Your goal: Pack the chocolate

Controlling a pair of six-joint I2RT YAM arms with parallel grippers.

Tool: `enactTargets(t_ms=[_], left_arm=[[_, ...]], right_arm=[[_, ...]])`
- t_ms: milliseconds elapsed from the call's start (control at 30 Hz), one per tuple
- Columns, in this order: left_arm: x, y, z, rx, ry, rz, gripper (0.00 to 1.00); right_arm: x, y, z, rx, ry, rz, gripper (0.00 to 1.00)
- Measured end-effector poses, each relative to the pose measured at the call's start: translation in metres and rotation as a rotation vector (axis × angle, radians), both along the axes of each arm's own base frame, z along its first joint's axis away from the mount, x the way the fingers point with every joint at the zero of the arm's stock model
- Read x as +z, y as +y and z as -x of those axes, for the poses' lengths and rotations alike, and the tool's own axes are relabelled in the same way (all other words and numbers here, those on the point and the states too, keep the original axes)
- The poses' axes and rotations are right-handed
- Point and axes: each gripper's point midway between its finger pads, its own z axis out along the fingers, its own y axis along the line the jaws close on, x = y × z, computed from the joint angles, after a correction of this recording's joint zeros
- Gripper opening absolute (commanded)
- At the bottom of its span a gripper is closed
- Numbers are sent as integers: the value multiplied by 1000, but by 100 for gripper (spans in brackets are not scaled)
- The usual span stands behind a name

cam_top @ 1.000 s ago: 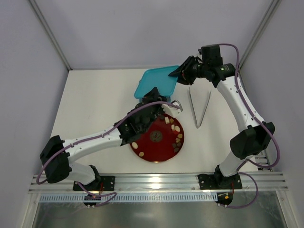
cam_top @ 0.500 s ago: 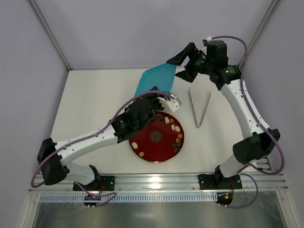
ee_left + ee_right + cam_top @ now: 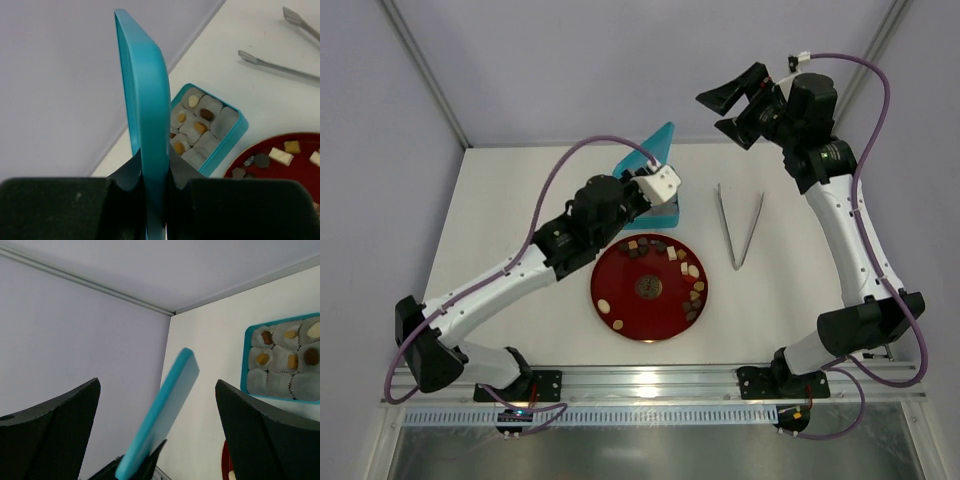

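My left gripper point(image 3: 155, 172) is shut on the bottom edge of a teal lid point(image 3: 145, 100), holding it upright and edge-on above the table. Below it stands the open teal box point(image 3: 232, 134), its white paper cups holding several pieces of chocolate point(image 3: 201, 127). More chocolate point(image 3: 686, 271), dark, light brown and cream, lies on the red plate point(image 3: 638, 310). My right gripper point(image 3: 735, 112) is open, empty and raised at the back right. In the right wrist view the lid point(image 3: 161, 422) stands well beyond the wide-open right gripper point(image 3: 157, 384), and the box point(image 3: 246, 360) shows at the right.
Metal tongs point(image 3: 740, 226) lie on the white table to the right of the box and plate. The left arm point(image 3: 520, 270) stretches across the table's left half. Lilac walls close in the back and both sides.
The right gripper opened, let go of the lid and rose to the back right. The left gripper tilted the raised lid further, bringing more of the box into view.
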Motion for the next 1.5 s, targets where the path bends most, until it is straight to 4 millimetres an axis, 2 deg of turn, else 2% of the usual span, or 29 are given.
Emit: enactTargets(t_ms=[133,233,367,400,667,900,1100,1200,1500], left_arm=[[25,16,-22,21,111,190,0],[40,28,-40,23,192,344,0],[42,35,-64,2,359,542,0],[41,35,-68,-5,396,579,0],[-12,30,-116,-49,811,939,0],[-51,25,-159,-78,1020,1202,0],[-88,12,-175,-93,1164,1291,1],[-101,10,-181,-108,1218,1330,0],[-118,29,-197,-158,1288,1427,0]], right_arm=[[-2,-18,-8,-50,-23,36,96],[-12,-25,-11,-69,-26,77,96],[-42,-27,-14,-58,-2,145,96],[-55,-28,-15,-52,16,164,96],[-130,-25,-33,3,116,264,95],[-190,-21,-54,44,210,321,93],[-228,-18,-66,58,273,335,90],[-247,-14,-71,68,302,344,88],[-287,5,-72,113,360,382,85]])
